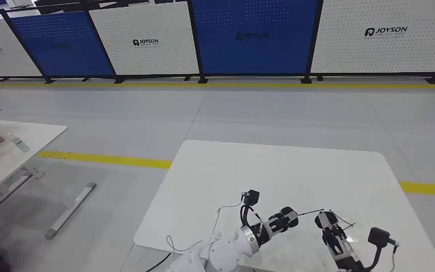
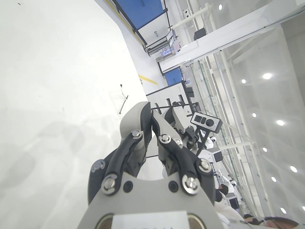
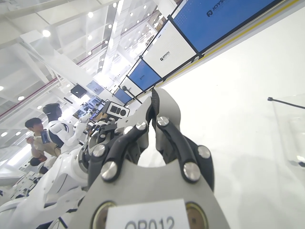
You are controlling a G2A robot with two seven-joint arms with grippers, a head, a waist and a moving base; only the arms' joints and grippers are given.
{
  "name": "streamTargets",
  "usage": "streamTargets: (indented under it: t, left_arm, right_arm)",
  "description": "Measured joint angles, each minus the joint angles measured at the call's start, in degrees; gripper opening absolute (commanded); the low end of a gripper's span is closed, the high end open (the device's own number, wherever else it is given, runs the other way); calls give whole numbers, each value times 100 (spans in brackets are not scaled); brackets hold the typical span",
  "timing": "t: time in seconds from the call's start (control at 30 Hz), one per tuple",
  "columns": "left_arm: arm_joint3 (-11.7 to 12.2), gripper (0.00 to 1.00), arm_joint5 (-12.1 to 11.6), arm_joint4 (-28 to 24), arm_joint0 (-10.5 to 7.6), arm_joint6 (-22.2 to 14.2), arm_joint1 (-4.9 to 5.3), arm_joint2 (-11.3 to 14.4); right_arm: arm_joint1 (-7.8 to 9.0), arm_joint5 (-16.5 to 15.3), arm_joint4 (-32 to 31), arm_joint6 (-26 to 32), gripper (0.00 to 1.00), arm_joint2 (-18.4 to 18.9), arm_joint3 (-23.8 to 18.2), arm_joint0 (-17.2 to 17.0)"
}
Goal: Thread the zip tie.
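Top view, lower right: left gripper and right gripper, both pinched shut, only the left on 1 zip tie, near the bottom edge of the table, which spreads wide above.

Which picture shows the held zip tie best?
The left wrist view: the thin black plastic zip tie is close, its strap clearly stretched out. The top view shows a tiny faint line; the right wrist view, one short end.
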Motion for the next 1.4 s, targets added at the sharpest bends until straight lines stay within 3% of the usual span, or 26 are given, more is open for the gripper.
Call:
streamTargets:
  t: [0.03,0.1,0.37,0.53,0.6,1.0,1.07,1.27,1.4]
  left_arm:
    - [-3,0,0,-1,2,1,0,-3]
    - [-13,0,3,-2,4,0,-2,-9]
    - [-69,0,52,65,-5,-17,-13,15]
    - [-63,0,10,118,25,-13,-9,6]
    - [-59,0,-2,154,39,-26,-6,7]
    - [-86,0,17,309,53,-81,-6,41]
    - [-86,0,22,331,52,-84,-9,54]
    - [-76,0,22,376,55,-77,-15,74]
    - [-73,0,27,382,59,-73,-18,76]
  right_arm:
    - [3,0,-33,26,23,-6,2,0]
    - [10,0,-104,49,27,-21,4,0]
    - [30,0,-199,-14,27,-40,-90,-22]
    - [36,0,-216,-52,21,-30,-94,-12]
    - [38,0,-205,-66,14,-29,-95,-2]
    - [49,0,-193,-66,15,-24,-66,27]
    - [51,0,-193,-66,9,-21,-62,27]
    - [57,0,-200,-64,17,-20,-58,21]
    - [61,0,-214,-70,0,-25,-62,16]
